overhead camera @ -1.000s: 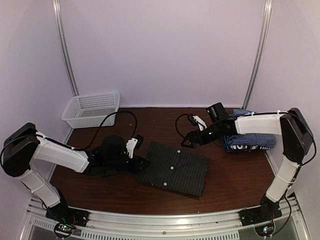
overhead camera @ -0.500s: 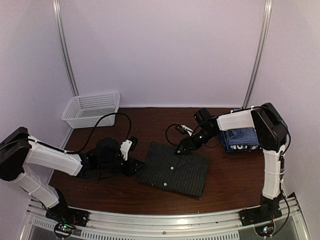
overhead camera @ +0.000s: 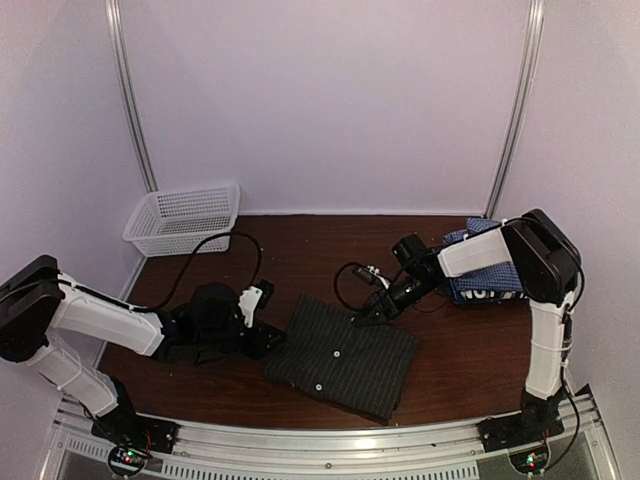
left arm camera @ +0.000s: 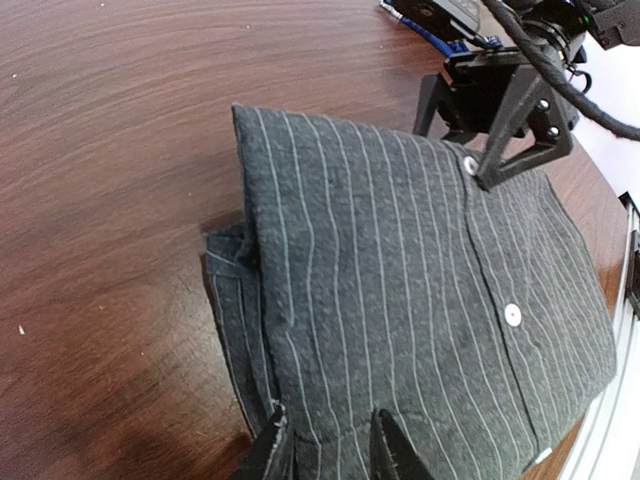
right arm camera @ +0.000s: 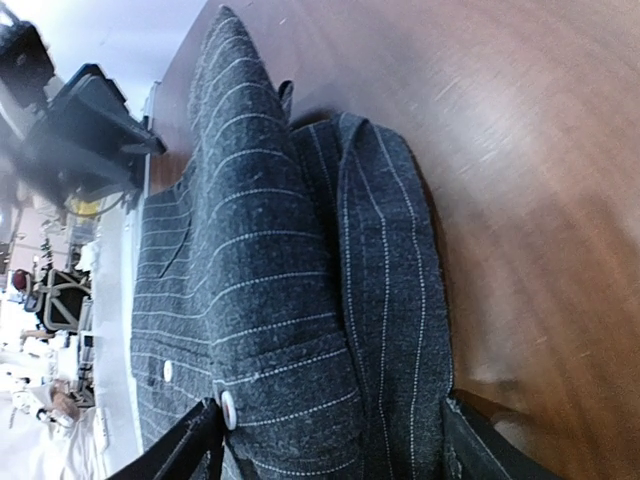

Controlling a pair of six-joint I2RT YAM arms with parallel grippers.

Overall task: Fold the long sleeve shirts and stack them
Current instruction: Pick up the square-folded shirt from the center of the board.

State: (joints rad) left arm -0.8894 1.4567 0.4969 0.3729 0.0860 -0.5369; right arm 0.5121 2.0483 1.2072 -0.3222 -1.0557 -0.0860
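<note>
1. Work surface. The dark brown wooden table [overhead camera: 300,250] shows a glossy grain. A ribbed aluminium rail [overhead camera: 330,445] runs along its near edge, at 6 o'clock in the top view. Pale lilac walls [overhead camera: 330,100] enclose the cell. Two aluminium uprights [overhead camera: 128,100] stand in the back corners, at 11 and 1 o'clock.

2. Task item. The black pinstriped shirt [overhead camera: 345,355] lies folded into a rough rectangle, just toward 6 o'clock from the table centre. Its placket of pale buttons [left arm camera: 512,315] faces up. Layered edges show along the fold on the 12 o'clock side.

3. Left claw [left arm camera: 330,450]. My left claw lies low on the table at the shirt's 9 o'clock edge. Its fingers [left arm camera: 272,450] are closed on the hem, with cloth pinched between them.

4. Right claw [right arm camera: 340,440]. My right claw sits at the shirt's 12 o'clock edge. Its jaws stand apart and straddle the layered fold. One finger [right arm camera: 205,440] lies beside a button. I cannot tell whether the pads press the cloth.

5. Other items. A stack of folded shirts [overhead camera: 490,280], blue-white checked over navy with white lettering, rests at the 3 o'clock edge under my right forearm. A white plastic mesh basket [overhead camera: 185,215] stands in the 10 o'clock corner, well apart from the shirt.
</note>
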